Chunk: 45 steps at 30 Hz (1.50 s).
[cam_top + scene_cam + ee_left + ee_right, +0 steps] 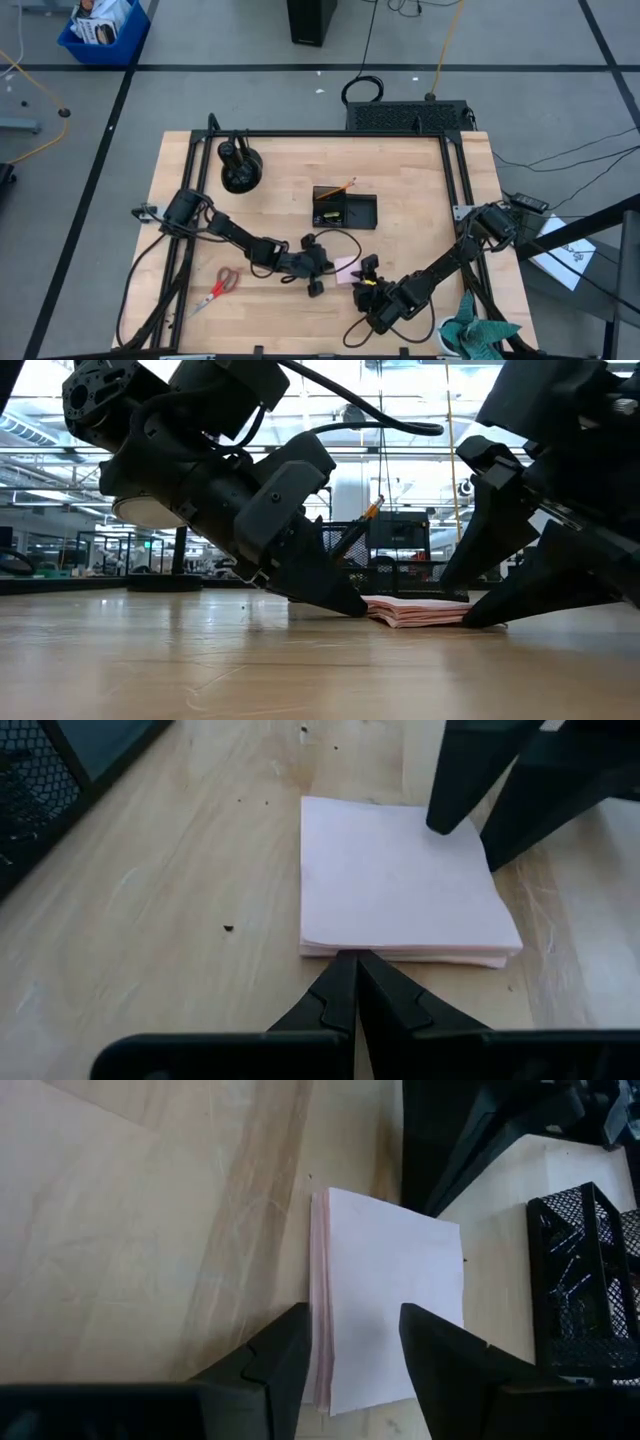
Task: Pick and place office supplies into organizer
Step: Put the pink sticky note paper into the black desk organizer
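Observation:
The square pink notepad (346,270) lies flat on the table between my two grippers. My left gripper (355,956) is shut, with its tips at the pad's left edge. My right gripper (350,1320) is open at the pad's right side: one finger (432,1342) stands over the pad's top, the other (288,1342) over the bare wood beside its edge. The black mesh organizer (360,212) sits farther back, an orange pencil (345,187) sticking up out of it. The red-handled scissors (222,288) lie near the table's near left. My left gripper presses its shut fingertips (345,970) against the pad's stacked side edge (400,952), coming slanted down from the table's left. The pad stays flat on the wood. My right gripper straddles the pad's opposite edge (318,1280); I cannot tell whether either finger touches it.
A round black dome-shaped object (240,168) stands at the far left of the table. A teal cloth (480,335) lies at the near right corner. A black cable (335,240) loops between the pad and the organizer. Bare wood lies to the organizer's right.

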Motion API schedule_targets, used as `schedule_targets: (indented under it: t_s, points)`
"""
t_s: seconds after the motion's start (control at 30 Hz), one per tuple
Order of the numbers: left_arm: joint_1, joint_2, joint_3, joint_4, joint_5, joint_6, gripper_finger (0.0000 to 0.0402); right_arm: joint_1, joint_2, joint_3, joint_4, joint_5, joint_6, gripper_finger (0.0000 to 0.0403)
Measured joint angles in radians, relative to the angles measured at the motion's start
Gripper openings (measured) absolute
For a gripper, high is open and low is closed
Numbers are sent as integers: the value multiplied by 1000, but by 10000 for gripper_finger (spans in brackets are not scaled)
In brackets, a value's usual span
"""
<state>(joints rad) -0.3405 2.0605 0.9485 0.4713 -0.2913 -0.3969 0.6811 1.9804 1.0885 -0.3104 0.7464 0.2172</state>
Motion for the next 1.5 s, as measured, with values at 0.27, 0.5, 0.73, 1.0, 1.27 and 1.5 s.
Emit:
schedule_targets:
  t_s: [0.27,0.5,0.73,1.0,1.27,1.5]
  points:
    - [-2,-8,2,-66,-41,42,17,8,1,0,0,-4,29,155]
    - [14,-61,-2,-188,-159,62,17,10,1,0,3,-6,32,155]
    - [101,-51,-2,-138,-69,47,17,13,1,0,7,-6,30,155]
    - [110,-51,-2,-86,25,55,16,7,1,0,12,8,30,155]
    - [92,9,30,-44,60,55,16,-5,1,-1,20,13,11,155]
    - [74,62,93,-58,82,74,16,-13,1,-1,23,35,6,155]
